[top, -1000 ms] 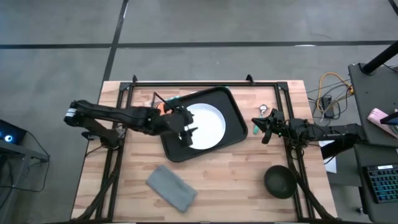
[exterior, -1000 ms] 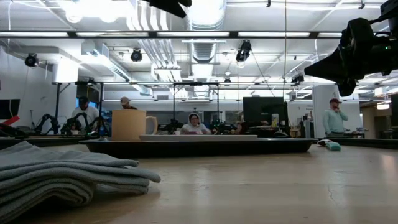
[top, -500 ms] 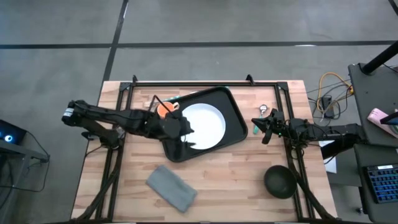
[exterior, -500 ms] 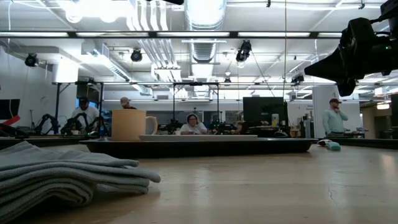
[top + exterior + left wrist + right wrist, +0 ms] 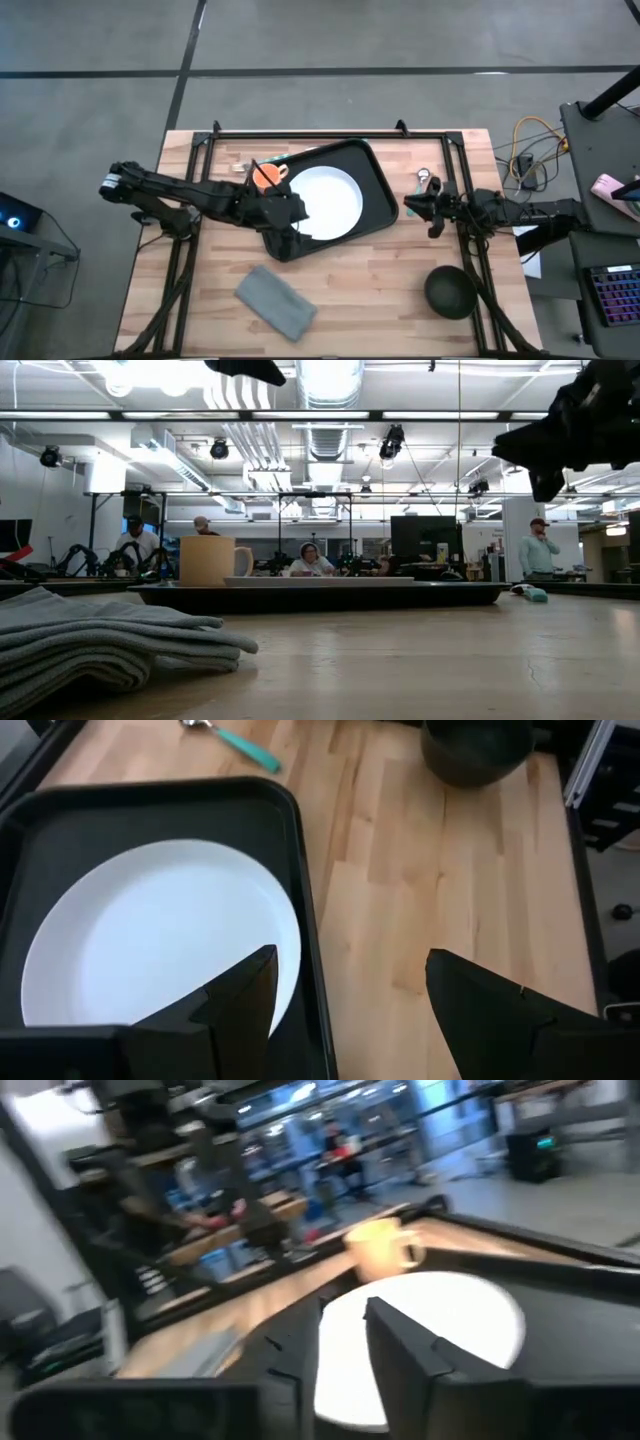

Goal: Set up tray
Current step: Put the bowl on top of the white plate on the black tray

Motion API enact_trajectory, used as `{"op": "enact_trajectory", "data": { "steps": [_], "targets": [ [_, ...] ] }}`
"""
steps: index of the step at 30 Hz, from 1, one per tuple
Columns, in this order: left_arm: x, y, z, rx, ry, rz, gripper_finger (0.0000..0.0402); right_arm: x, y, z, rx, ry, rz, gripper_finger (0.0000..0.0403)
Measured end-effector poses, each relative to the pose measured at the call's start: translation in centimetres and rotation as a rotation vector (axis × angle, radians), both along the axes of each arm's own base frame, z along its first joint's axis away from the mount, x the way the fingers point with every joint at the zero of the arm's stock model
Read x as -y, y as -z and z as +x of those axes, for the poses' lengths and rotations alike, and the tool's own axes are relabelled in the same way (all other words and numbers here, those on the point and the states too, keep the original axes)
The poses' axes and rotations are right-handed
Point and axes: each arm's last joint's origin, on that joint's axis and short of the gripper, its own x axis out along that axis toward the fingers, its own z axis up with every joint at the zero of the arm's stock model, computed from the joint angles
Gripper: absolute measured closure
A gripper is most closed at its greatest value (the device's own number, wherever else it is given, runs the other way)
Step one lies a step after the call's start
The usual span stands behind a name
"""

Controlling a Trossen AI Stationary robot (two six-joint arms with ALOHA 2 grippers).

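Note:
The black tray (image 5: pixel 380 195) lies askew at the table's middle. It bears the white plate (image 5: pixel 330 200) and a tan mug (image 5: pixel 265 173) at its far left corner. My left gripper (image 5: pixel 300 222) is open and hovers above the tray's near rim. In the left wrist view (image 5: pixel 350 965) one finger is over the plate (image 5: pixel 160 940) and the other over bare wood. My right gripper (image 5: pixel 412 205) is nearly closed and hangs in the air just right of the tray. Its wrist view (image 5: pixel 345 1330) looks across the plate (image 5: pixel 440 1315) to the mug (image 5: pixel 380 1248).
A folded grey cloth (image 5: pixel 275 300) lies near the near edge, left of middle. A dark bowl (image 5: pixel 450 290) stands at the near right. A teal-handled spoon (image 5: pixel 425 178) lies right of the tray. Bare wood lies between tray, cloth and bowl. People stand in the room behind.
My left gripper has drawn back from over the plate toward the table's near edge, uncovering the mug. My right gripper has turned about its wrist. Tray, plate and mug have stayed put.

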Motion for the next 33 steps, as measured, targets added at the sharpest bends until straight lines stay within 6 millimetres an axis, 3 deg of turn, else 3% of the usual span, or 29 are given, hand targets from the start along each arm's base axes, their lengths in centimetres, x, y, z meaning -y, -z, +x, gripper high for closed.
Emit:
{"op": "enact_trajectory", "data": {
  "steps": [7, 11, 16, 20, 25, 33],
  "targets": [
    [0.0, 0.9, 0.0, -0.028, -0.005, 0.002, 0.0168, -0.4, -0.6, -0.1, -0.017, -0.155, -0.037, 0.0224],
    [0.0, 0.9, 0.0, -0.027, -0.029, -0.024, 0.0168, -0.5, -4.0, -0.5, -0.002, -0.162, -0.056, 0.0186],
    [-0.4, 0.7, -0.5, -0.006, -0.119, 0.034, 0.0168, -0.4, -9.0, -1.0, -0.039, -0.163, -0.125, 0.0175],
    [-1.1, 0.5, -2.3, 0.078, -0.201, 0.081, 0.0168, -0.4, -11.2, -1.3, -0.167, -0.167, -0.148, 0.0177],
    [-2.3, 1.6, -5.6, 0.35, -0.199, 0.064, 0.018, -0.4, -12.9, -1.6, -0.274, -0.168, -0.153, 0.0177],
    [-5.5, 6.9, -10.7, 0.728, -0.139, -0.013, 0.0232, -0.4, -15.0, -2.1, -0.346, -0.173, -0.146, 0.0179]
  ]
}}
